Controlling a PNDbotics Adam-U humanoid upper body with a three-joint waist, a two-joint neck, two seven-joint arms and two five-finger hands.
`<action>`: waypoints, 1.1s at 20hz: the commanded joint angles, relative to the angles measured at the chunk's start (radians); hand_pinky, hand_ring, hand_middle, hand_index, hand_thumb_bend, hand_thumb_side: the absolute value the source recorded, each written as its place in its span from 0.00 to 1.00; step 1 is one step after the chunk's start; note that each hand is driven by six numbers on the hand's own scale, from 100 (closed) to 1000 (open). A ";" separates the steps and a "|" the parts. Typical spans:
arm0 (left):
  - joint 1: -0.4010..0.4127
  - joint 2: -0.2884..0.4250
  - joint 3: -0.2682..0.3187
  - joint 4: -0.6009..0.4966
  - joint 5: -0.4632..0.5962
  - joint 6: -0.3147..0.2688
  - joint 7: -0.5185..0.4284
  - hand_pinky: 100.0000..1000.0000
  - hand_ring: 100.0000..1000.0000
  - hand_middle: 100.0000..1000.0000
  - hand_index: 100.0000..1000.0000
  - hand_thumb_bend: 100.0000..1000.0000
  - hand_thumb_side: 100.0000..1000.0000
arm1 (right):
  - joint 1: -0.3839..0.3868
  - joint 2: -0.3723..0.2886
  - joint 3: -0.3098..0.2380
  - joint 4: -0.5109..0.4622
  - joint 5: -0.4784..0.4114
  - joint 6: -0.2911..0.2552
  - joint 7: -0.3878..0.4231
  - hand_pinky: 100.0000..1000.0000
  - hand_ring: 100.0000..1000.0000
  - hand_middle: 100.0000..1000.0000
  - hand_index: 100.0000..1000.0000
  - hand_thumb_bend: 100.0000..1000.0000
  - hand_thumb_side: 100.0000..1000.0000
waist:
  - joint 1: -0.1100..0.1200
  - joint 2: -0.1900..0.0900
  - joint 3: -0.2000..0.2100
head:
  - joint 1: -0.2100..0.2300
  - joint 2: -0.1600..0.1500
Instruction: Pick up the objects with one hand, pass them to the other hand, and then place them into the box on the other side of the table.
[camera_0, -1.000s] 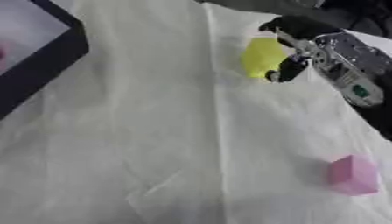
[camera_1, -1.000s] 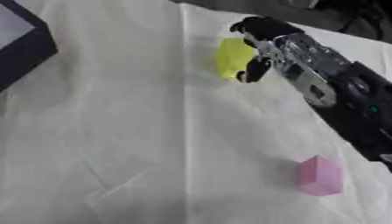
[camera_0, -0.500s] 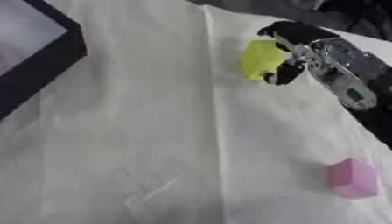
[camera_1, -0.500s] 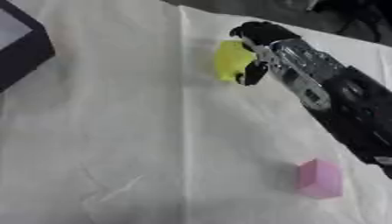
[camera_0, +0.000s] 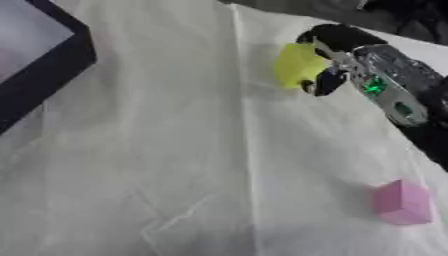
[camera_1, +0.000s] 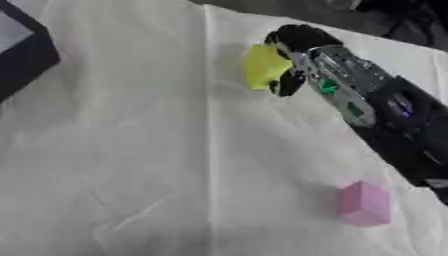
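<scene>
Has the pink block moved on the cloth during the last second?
No. The pink block keeps its place on the white cloth, right of the long crease; its small shift in the picture matches the camera's.

Both head views look steeply down, close on the white cloth, sharing nearly all of it, the right eye shifted so the dark box sits further left.

We see a creased white cloth covering the table, with a dark strip along its far edge.
</scene>
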 joint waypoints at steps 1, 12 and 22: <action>-0.001 0.015 0.010 -0.017 -0.006 -0.004 0.001 0.89 0.60 0.70 0.66 0.72 0.21 | -0.004 -0.032 -0.019 0.000 0.004 0.003 0.006 0.96 0.86 0.76 0.84 0.32 0.00 | 0.013 -0.016 -0.002 | -0.006 -0.014; 0.004 0.015 0.011 -0.017 -0.005 -0.004 0.001 0.89 0.60 0.70 0.65 0.72 0.21 | -0.003 -0.028 -0.020 -0.005 -0.057 0.009 -0.059 0.93 0.78 0.51 0.55 0.39 0.00 | 0.019 -0.021 -0.015 | 0.000 -0.006; 0.020 0.018 0.015 -0.017 0.003 0.000 0.006 0.89 0.60 0.70 0.65 0.71 0.22 | 0.013 -0.041 -0.018 -0.049 -0.173 0.067 -0.153 0.90 0.73 0.44 0.48 0.31 0.00 | 0.042 -0.048 -0.065 | 0.043 0.012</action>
